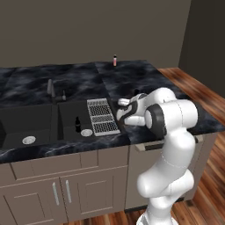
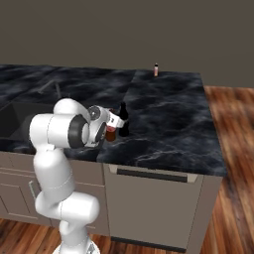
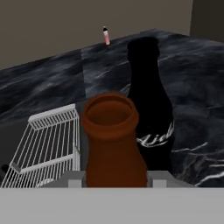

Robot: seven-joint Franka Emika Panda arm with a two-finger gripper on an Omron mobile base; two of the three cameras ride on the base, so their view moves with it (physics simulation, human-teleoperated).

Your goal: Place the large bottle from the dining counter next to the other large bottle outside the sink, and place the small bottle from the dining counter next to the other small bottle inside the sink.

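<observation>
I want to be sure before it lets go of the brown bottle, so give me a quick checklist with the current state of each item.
1. Claw shut on the brown bottle: ok.
2. Brown bottle upright: ok in the hand view.
3. Brown bottle right beside the tall black bottle, outside the sink: ok.
4. Brown bottle's base resting on the counter: cannot tell, base is hidden.
5. Gap between the two bottles: cannot tell, they overlap in the hand view.
6. Pink bottle moved into the sink: not ok, it stands at the counter's far edge.
</observation>
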